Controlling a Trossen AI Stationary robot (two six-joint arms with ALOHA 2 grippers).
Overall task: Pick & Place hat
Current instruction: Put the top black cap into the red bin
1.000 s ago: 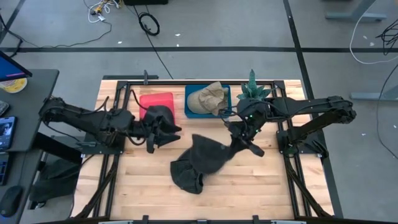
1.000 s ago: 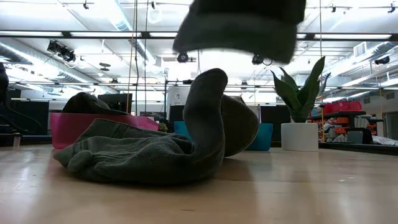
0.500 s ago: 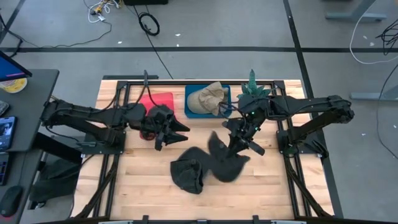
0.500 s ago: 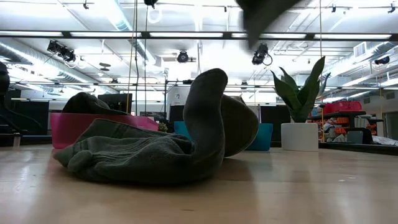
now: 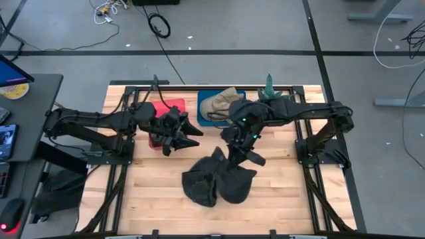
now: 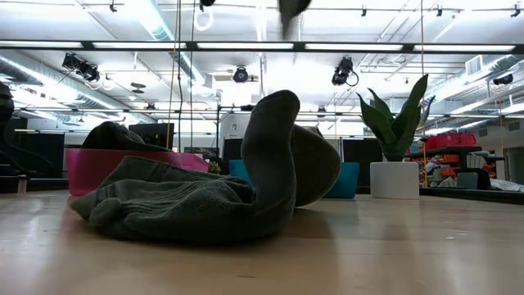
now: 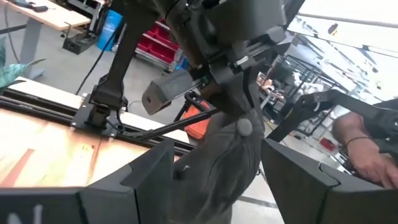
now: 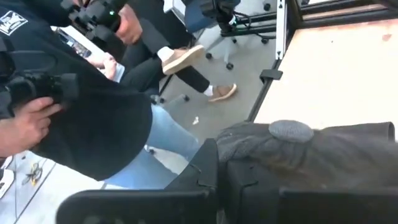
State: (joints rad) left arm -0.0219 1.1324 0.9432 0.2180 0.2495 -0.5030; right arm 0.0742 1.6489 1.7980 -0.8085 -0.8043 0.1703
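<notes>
Above mid-table, your right gripper [image 5: 240, 150] is clamped on a dark hat [image 5: 232, 174] to carry it, while your left gripper [image 5: 188, 132] waits open-jawed near the pink bin [image 5: 170, 106].

Bright ceiling strip lights [image 6: 246, 45] glare in the low view; wrist views slightly blurred.

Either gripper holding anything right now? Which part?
Right gripper is shut on the dark hat, near its crown button, lifting it. Left gripper is open, holding nothing.

A potted plant [image 6: 395, 139] stands at the table's [image 5: 279, 206] far edge. Beside the table — a desk [image 5: 26, 113]. A seated person [image 8: 93, 118] shows in the right wrist view.
</notes>
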